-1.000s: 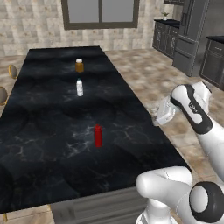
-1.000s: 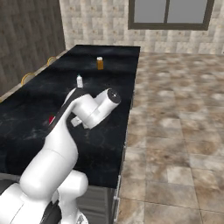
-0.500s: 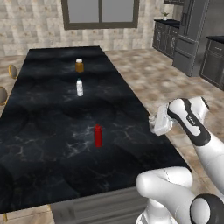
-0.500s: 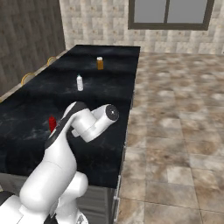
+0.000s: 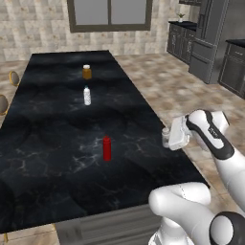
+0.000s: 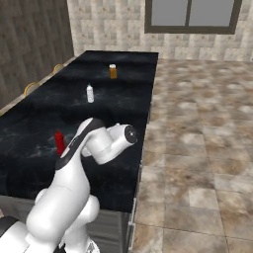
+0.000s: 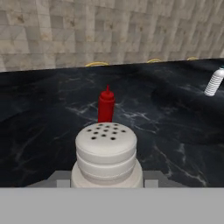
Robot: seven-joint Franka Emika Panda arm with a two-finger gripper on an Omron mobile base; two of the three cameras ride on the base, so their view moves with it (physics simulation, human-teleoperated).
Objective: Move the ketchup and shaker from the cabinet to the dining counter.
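My gripper [image 5: 168, 139] is shut on the shaker [image 5: 165, 136], a stubby pale cylinder with a holed cap [image 7: 106, 151], right at the long right edge of the dining counter [image 5: 57, 119]. The fingers hold it upright; whether it touches the black marbled top I cannot tell. The ketchup [image 5: 106, 148] stands upright on the counter to the left of the shaker, well apart from it. In the hand view the ketchup [image 7: 106, 105] rises just behind the shaker. In the right base view my arm partly covers the ketchup [image 6: 59, 142]. The cabinet is out of view.
Further along the counter stand a slim white bottle [image 5: 87, 95] and an amber jar [image 5: 86, 72]. Gold-ringed chair backs [image 5: 13, 77] line the counter's far side. Dark units [image 5: 210, 43] stand at the back right, with tiled floor [image 6: 197, 148] beside the counter.
The arm has brought the shaker down and leftward, from above the floor to the counter's right edge. Bottles, jar and ketchup have stayed in place.
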